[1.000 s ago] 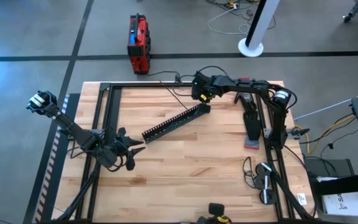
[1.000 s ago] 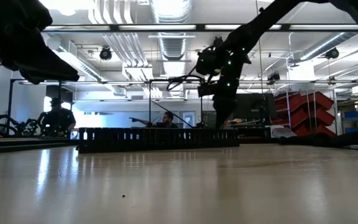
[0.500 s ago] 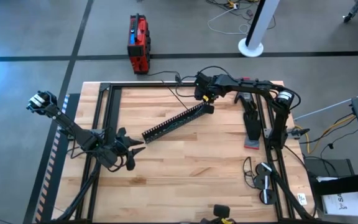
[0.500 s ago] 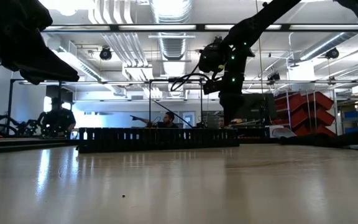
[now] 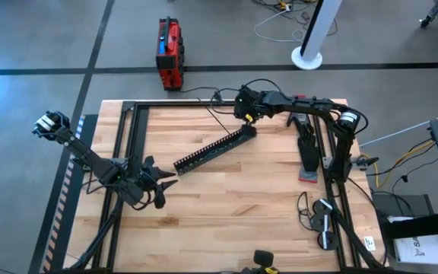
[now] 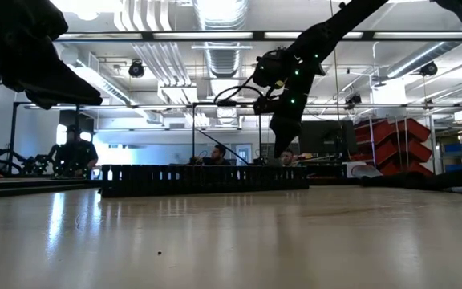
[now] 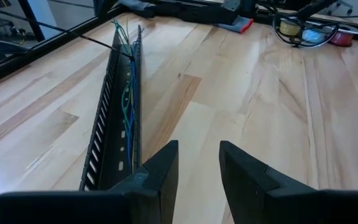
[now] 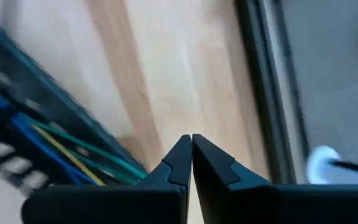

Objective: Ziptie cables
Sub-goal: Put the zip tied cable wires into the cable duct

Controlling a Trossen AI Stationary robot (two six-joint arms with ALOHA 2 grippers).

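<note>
High view: right gripper (image 5: 243,116) over the far end of a black slotted tray (image 5: 215,149) lying slantwise on the wooden table (image 5: 226,205); left gripper (image 5: 164,183) low at the table's left edge, close beside the tray's near end.
Low view: right gripper (image 6: 283,128) raised above the tray (image 6: 203,178).
Left wrist view: fingers (image 7: 163,171) spread with a gap between, just beside the tray's near end; cables (image 7: 128,93), green and blue, lying inside the tray.
Right wrist view: fingertips (image 8: 182,152) pressed together, pinching nothing; cables (image 8: 67,152) in the tray just beside them.
</note>
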